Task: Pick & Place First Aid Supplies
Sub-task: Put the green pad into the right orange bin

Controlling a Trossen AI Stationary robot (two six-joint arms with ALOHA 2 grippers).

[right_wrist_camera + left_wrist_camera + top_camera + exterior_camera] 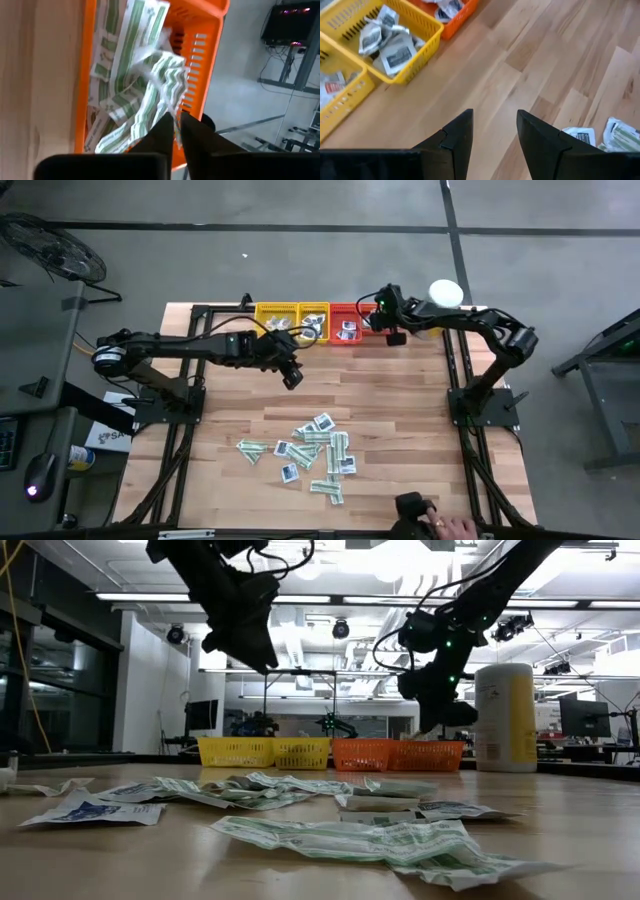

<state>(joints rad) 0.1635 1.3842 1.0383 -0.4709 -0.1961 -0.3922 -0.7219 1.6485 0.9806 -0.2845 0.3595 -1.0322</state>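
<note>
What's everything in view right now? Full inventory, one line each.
Loose packets: a dozen or more, white-and-green strips and white squares with dark centres, scattered mid-table toward the near edge.
Yellow trays: two, at the far edge, holding packets.
Red trays: two, right of the yellow ones; the right-hand one holds green-striped strips.
Canister: one, white and yellow, far right corner.
Table: one, light wood.
Person's hand: one, at the near edge.
Left gripper: dark, jaws open, empty, above bare table.
Right gripper: dark, jaws pinching a green-striped strip over the red tray.
</note>
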